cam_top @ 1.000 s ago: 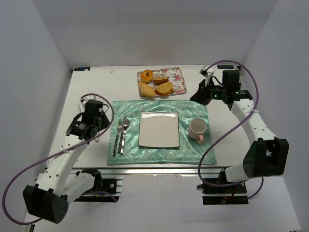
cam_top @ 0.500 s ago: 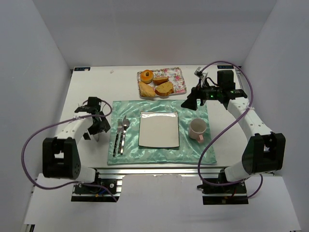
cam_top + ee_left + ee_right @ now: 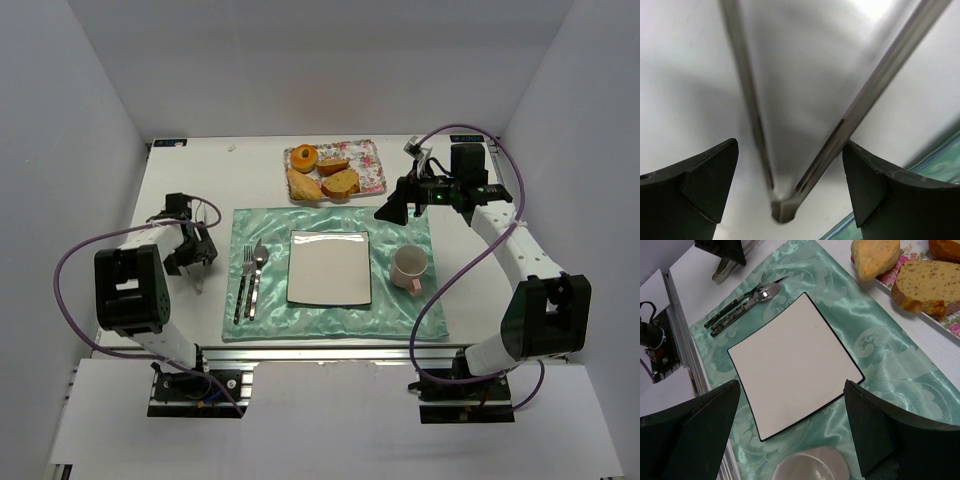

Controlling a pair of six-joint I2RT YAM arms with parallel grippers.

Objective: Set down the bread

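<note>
**Location.** The bread lies on the tray at the far centre of the table. It is three pieces: a pale wedge at the tray's near left and two crusted slices just right of it. The slices lie close together, and you cannot tell from the views whether they touch. The bun at the tray's far left is not part of the job. The plate on the mat, near of the tray, is bare and is the likely destination.

**Handling.** Treat each piece as light, soft in the crumb and firmer at the crust.
- Expect it to compress and shed crumbs under a hard pinch.
- Take a slice across its crust edges, at mid-length, with the least squeeze that lifts it.
- The wedge has a rounded, smoother face. Grip it across its thicker middle, or it may rock out of the jaws.
- Take the piece nearest the plate first, so that a neighbour is not dragged along.

**Right claw**. It hovers over the far right corner of the mat, between the tray and the cup. The jaws are spread wide. It holds nothing and touches nothing.

**Left claw**. It sits low over the bare table, left of the mat. The jaws are spread wide on either side of metal tongs lying there. Neither finger appears to touch the tongs, and nothing is held.
</note>
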